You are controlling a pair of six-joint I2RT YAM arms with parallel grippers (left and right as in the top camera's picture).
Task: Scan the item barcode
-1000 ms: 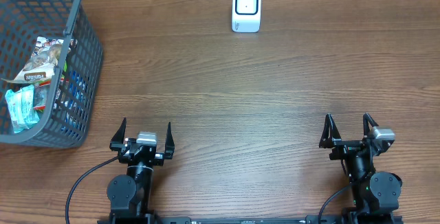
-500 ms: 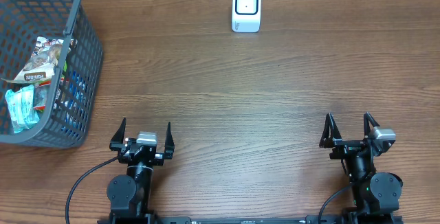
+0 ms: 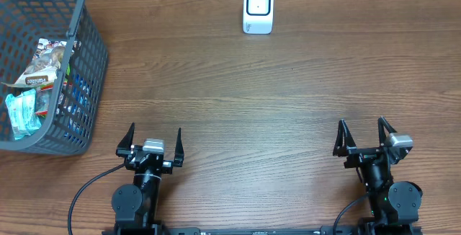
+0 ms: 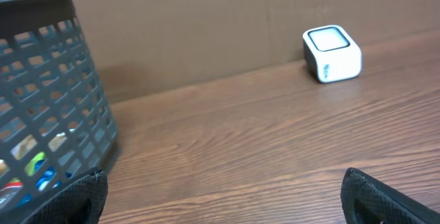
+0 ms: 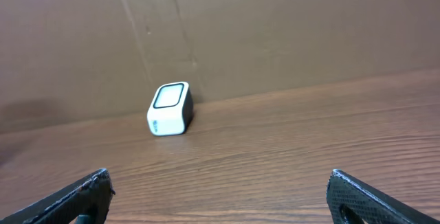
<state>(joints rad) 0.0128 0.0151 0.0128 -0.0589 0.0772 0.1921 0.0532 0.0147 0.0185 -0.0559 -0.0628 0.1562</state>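
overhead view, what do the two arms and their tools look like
Both arms are black with round joint housings. The left tool and right tool each have two thin, pointed black fingers on a black crossbar, with a small silver-grey block behind. A black cable loops out near each base.

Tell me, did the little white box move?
No. The white box sits at the same spot by the table's back edge, no nearer the basket.

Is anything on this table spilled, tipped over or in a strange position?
Nothing stands out. The white scanner stands upright at the far edge, the packets lie inside the gray basket, and the left gripper and right gripper are open and empty.
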